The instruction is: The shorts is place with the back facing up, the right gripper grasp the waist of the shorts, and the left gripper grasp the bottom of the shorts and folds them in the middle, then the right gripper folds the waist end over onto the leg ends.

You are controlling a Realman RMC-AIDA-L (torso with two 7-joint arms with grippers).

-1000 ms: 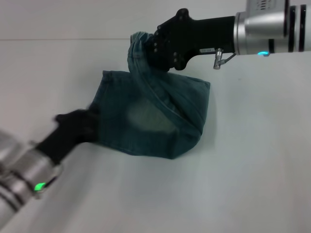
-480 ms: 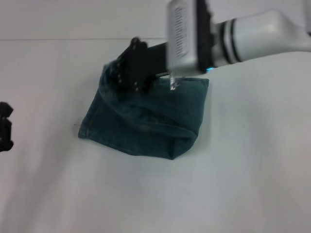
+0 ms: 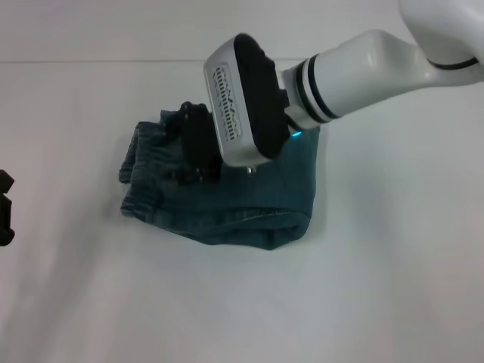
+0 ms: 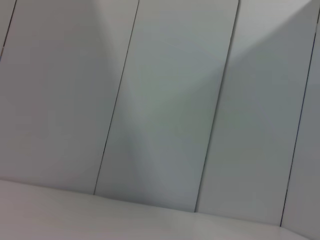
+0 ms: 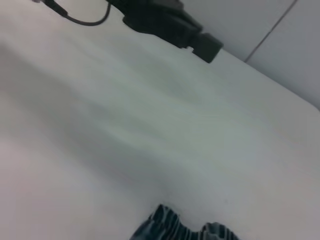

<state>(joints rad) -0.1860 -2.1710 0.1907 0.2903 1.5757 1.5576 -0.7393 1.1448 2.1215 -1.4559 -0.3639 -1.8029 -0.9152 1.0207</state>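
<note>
The blue-green denim shorts (image 3: 249, 200) lie folded into a compact bundle mid-table. Their gathered waist (image 3: 142, 155) now rests at the bundle's left side, over the layers below; the leg ends are covered. My right gripper (image 3: 186, 147) is low over the shorts, right beside the waist, its black claw partly hidden under the white wrist. In the right wrist view the ruffled waist (image 5: 182, 227) shows at the frame's edge. My left gripper (image 3: 4, 208) sits pulled back at the far left edge of the head view, away from the shorts, and also appears as the left gripper (image 5: 167, 22) across the table.
White tabletop (image 3: 363, 287) surrounds the bundle on all sides. A pale panelled wall (image 4: 165, 100) fills the left wrist view. The right arm's white forearm (image 3: 363, 72) reaches in from the upper right above the table.
The right gripper has carried the waist from the far right over to the left and down onto the bundle. The left gripper let go of the shorts and withdrew to the left edge.
</note>
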